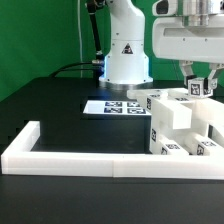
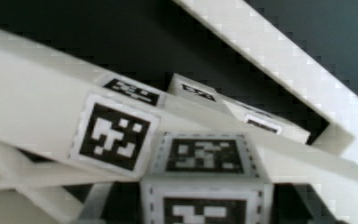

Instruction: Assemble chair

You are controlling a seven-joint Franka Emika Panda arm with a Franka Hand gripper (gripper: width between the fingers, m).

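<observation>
The chair's white blocky pieces [image 1: 180,125] stand grouped at the exterior view's right, black-and-white tags on their faces. My gripper [image 1: 197,90] hangs just above them, shut on a small white tagged piece [image 1: 197,87]. In the wrist view that piece [image 2: 202,160] fills the space between my gripper's [image 2: 202,200] dark fingers [image 2: 112,198], its tagged faces toward the camera. Behind it lie slanted white bars [image 2: 51,60] of the chair with more tags [image 2: 114,128]. Whether the held piece touches the parts below cannot be told.
The marker board [image 1: 112,107] lies flat on the black table in front of the robot base [image 1: 125,55]. A long low white border wall [image 1: 90,160] runs along the front and turns back at the exterior view's left.
</observation>
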